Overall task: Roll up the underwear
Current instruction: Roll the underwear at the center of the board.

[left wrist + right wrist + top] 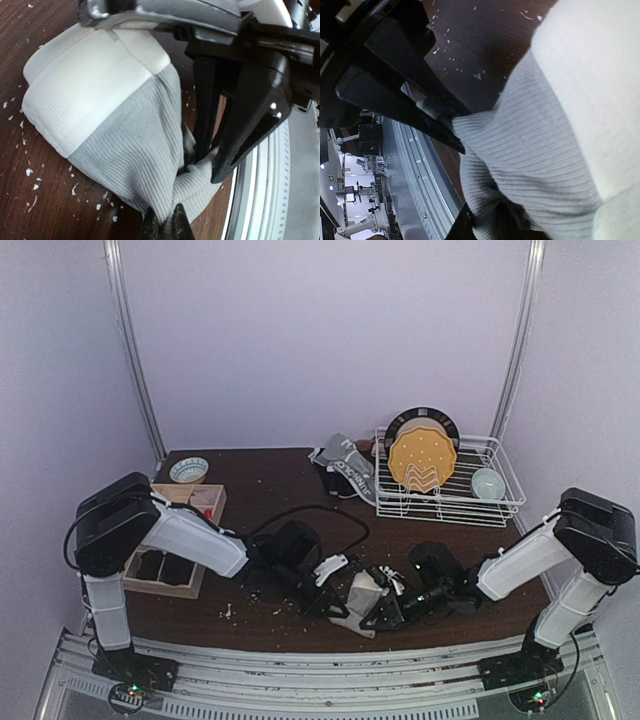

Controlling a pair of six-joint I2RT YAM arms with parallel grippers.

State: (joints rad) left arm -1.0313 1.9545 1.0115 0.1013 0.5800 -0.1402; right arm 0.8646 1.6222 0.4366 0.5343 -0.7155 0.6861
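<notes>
- Near the table [270, 490] front, left claw [164, 226] and right claw [479, 225] both clamp the underwear [125, 145] by its bunched grey end.
- White band end points away, free.

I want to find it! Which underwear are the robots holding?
Find the dark table, then its near edge between the two arms. The grey-and-white underwear is pinched by both arms' fingers; the other pair by the rack lies untouched.

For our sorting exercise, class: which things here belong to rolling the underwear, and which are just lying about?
In the job: grey underwear, pinched by left end effector and right end effector; underwear pile behind.
Lying about: dish rack, yellow plate, pale bowl, patterned bowl, wooden box.
</notes>
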